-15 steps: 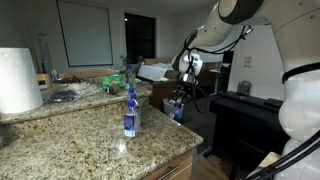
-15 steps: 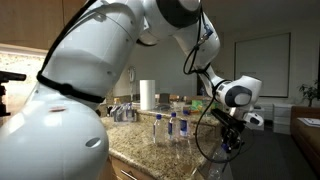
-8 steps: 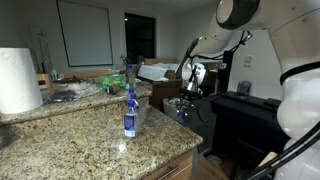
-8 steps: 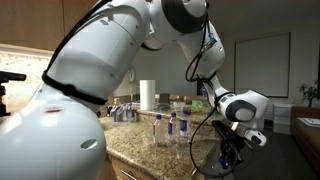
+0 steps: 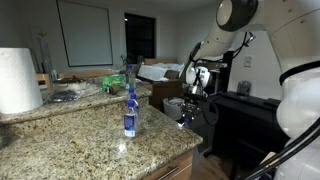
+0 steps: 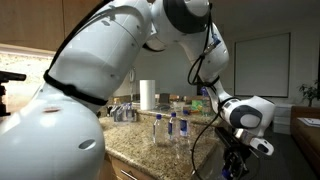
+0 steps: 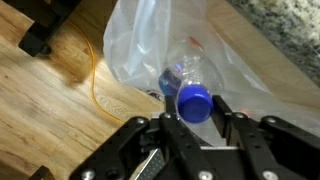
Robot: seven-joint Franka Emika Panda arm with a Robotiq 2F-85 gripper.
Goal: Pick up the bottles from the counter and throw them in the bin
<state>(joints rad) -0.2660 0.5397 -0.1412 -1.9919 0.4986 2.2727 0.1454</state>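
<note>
The bottle (image 7: 190, 90) lies directly under the tool (image 7: 197, 118) in the wrist view. Its blue cap points up toward the camera, and its long axis goes down and away into the bin (image 7: 140, 45), of which only the clear liner shows. The two fingers stand one at each side of the cap, very close; whether they clench it or stand loose around it, I cannot tell. The coming move, I judge, depends on this line: cap, body and bin mouth, one below the other.

From left to right in this view are the wooden floor (image 7: 60, 110), the liner, then a corner of the speckled bench (image 7: 285, 25). In an exterior view, from the left, are the paper-towel roll (image 5: 18, 80), several bottles upright on the bench, and the tool low beyond the bench edge, well apart from those bottles.
</note>
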